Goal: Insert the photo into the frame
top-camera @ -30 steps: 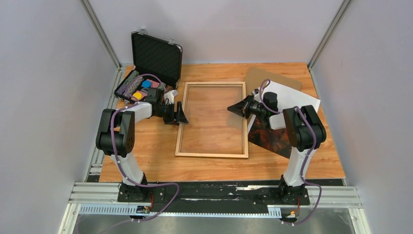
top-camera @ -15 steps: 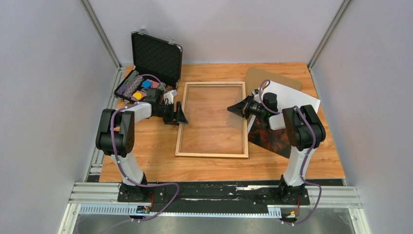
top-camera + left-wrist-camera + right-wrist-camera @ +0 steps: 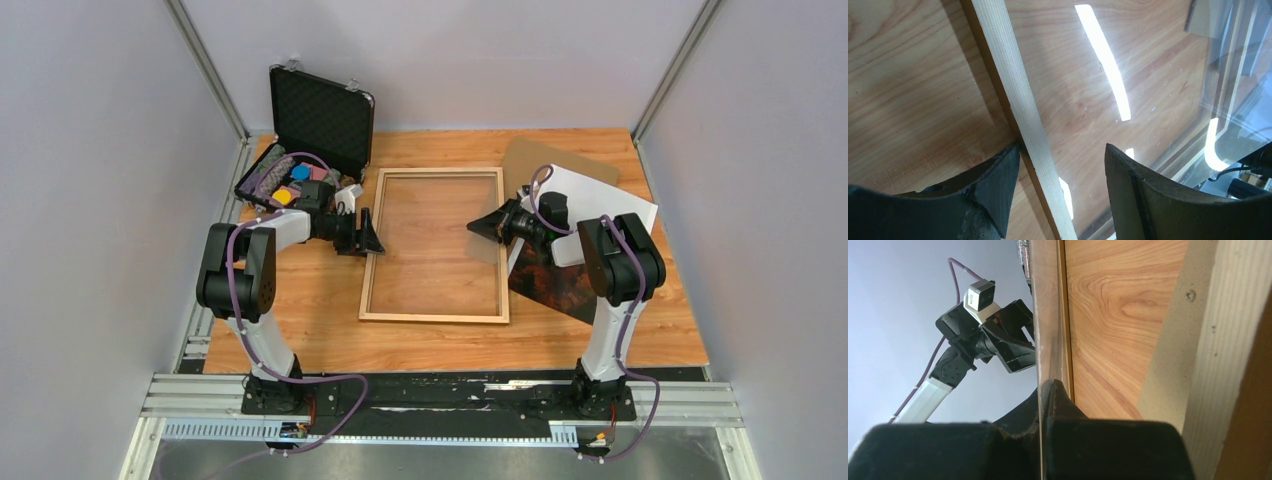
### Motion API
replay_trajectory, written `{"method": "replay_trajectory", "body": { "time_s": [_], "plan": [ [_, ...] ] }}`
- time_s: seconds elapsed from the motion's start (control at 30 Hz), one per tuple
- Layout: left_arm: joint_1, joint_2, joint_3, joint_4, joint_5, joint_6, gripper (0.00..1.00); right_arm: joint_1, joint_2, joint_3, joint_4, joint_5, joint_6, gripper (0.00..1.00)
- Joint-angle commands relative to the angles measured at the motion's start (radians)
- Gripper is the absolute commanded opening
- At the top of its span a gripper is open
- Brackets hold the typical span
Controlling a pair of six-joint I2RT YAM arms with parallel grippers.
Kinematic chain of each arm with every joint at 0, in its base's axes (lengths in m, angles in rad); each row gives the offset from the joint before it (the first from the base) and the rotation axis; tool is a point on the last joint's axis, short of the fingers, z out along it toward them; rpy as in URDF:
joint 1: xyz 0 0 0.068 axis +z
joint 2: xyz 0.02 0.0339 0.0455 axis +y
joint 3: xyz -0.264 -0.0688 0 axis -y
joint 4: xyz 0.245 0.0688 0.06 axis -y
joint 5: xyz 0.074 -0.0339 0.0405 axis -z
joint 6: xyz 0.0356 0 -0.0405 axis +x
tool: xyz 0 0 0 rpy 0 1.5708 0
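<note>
Over the table (image 3: 300, 320), open left jaws straddle the frame (image 3: 435, 318); right jaws pinch the clear sheet (image 3: 440, 250).

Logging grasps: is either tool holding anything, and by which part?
The right tool is shut on the clear sheet, pinching its right edge. The left tool stands open astride the left rail of the frame, gripping nothing.

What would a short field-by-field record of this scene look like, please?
frame: lying flat, centre, nothing mounted in it yet
photo: right of the frame, outside it
clear sheet: over the frame opening
left gripper: open, astride the frame's left moulding
right gripper: shut on the clear sheet's right edge
backing board: beyond the photo, far right
</note>
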Motion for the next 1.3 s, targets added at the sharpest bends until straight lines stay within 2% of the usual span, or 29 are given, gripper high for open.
{"method": "replay_trajectory", "body": {
  "time_s": [0.0,0.87,1.27],
  "plan": [
    [-0.005,-0.004,-0.001,0.027,0.062,-0.023,0.69,0.013,0.009,0.012,0.013,0.019,-0.055,0.00],
    [-0.018,0.000,0.003,0.023,0.053,-0.021,0.70,0.019,0.019,0.038,-0.086,0.050,-0.155,0.00],
    [-0.048,-0.007,0.016,0.012,-0.012,-0.018,0.70,0.025,-0.007,0.071,-0.191,0.078,-0.220,0.03]
  ]
}}
